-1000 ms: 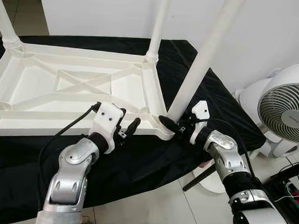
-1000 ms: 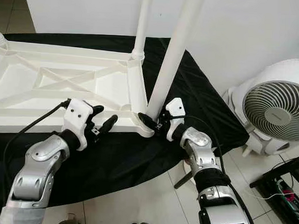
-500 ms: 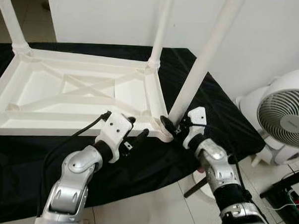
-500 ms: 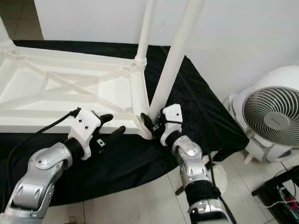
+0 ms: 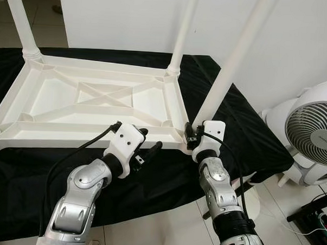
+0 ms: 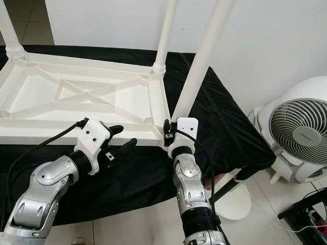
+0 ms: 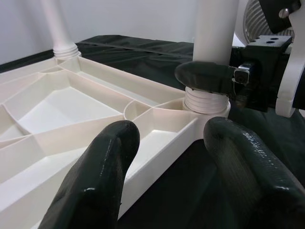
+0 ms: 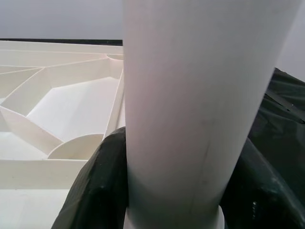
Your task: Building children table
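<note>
A white plastic children's table top (image 5: 99, 98) lies upside down on a black cloth (image 5: 166, 177). Three white legs stand up from it: far left (image 5: 19, 18), far right (image 5: 184, 31) and near right (image 5: 234, 60). My right gripper (image 5: 191, 135) is shut on the base of the near right leg, where the leg meets the corner socket. In the right wrist view the black fingers (image 8: 95, 186) hug the leg (image 8: 190, 95) on both sides. My left gripper (image 5: 149, 144) is open, just in front of the table's near rim (image 7: 157, 143), a short way left of that corner.
A white floor fan (image 5: 315, 129) stands on the tiled floor (image 5: 164, 231) to the right. A white wall (image 5: 297, 36) rises close behind the table. The cloth's edge hangs down near my arms. A dark rack with cables (image 5: 319, 219) sits at the lower right.
The camera has shifted. My right wrist has swung round the leg's base from its right side to its front, still shut on it. My left gripper has edged right along the rim.
</note>
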`<state>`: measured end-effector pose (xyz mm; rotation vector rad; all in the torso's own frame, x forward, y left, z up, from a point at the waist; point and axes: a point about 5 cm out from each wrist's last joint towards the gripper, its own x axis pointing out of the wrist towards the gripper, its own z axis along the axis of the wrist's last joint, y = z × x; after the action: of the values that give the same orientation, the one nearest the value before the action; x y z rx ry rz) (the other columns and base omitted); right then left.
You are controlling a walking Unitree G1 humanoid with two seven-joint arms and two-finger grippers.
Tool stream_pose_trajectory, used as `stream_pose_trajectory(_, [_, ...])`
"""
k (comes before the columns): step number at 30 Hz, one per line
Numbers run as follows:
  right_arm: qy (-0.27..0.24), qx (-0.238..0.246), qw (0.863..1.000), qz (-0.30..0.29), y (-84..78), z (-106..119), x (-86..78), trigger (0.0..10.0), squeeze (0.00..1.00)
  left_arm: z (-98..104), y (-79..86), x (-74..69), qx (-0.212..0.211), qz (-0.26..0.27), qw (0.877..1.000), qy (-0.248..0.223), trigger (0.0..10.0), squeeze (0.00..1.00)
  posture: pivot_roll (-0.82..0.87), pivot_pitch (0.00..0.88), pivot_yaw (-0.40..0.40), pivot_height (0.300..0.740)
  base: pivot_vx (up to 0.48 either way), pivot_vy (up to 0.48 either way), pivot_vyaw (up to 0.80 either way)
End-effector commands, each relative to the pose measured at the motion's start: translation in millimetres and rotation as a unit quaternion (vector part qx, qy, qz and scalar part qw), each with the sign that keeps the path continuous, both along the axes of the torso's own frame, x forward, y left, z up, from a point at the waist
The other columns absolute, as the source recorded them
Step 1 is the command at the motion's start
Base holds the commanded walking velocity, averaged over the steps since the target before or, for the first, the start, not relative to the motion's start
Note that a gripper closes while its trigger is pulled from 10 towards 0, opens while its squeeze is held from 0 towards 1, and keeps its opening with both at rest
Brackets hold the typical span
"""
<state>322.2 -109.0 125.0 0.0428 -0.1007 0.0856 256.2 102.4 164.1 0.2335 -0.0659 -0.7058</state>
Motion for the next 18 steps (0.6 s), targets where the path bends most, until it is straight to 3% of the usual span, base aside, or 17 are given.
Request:
stream_pose_trajectory(1, [-0.021, -0.003, 0.999, -0.024, -13.3, 7, -0.9, 10.0, 0.0, -1, -2.6, 2.0, -0.008, 0.02, 1.0, -0.001, 10.0, 0.0, 0.11, 0.007, -0.119, 0.74, 0.0, 0.0, 0.0])
stream_pose_trajectory(4, [-0.025, -0.005, 1.0, -0.012, -14.8, 11, -1.3, 10.0, 0.0, 0, -2.6, 2.4, -0.005, 0.019, 1.0, -0.003, 10.0, 0.0, 0.11, 0.016, -0.123, 0.74, 0.0, 0.0, 0.0])
stream_pose_trajectory(5, [-0.024, 0.002, 1.0, 0.007, -14.7, 11, -0.7, 10.0, 1.0, 0, -1.5, 2.6, -0.003, 0.02, 1.0, -0.004, 10.0, 0.0, 0.11, 0.018, -0.12, 0.74, 0.0, 0.0, 0.0])
stream_pose_trajectory(12, [-0.034, -0.019, 0.991, 0.129, -19.1, 16, 5.0, 10.0, 1.0, 3, 1.8, 3.8, 0.002, 0.023, 1.0, -0.006, 10.0, 0.0, 0.11, 0.035, -0.118, 0.74, 0.0, 0.0, 0.0])
stream_pose_trajectory(15, [-0.03, -0.027, 0.988, 0.152, -22.1, 17, 6.7, 10.0, 1.0, 3, 1.9, 3.7, 0.002, 0.023, 1.0, -0.006, 10.0, 0.0, 0.11, 0.038, -0.116, 0.74, 0.0, 0.0, 0.0])
stream_pose_trajectory(16, [-0.023, -0.036, 0.982, 0.186, -25.4, 17, 8.0, 10.0, 0.0, 3, 1.9, 3.5, 0.001, 0.023, 1.0, -0.007, 10.0, 0.0, 0.12, 0.041, -0.117, 0.74, 0.0, 0.0, 0.0])
stream_pose_trajectory(18, [-0.023, -0.036, 0.982, 0.186, -25.4, 17, 8.0, 10.0, 0.0, 3, 1.9, 3.5, 0.001, 0.023, 1.0, -0.007, 10.0, 0.0, 0.12, 0.041, -0.117, 0.74, 0.0, 0.0, 0.0])
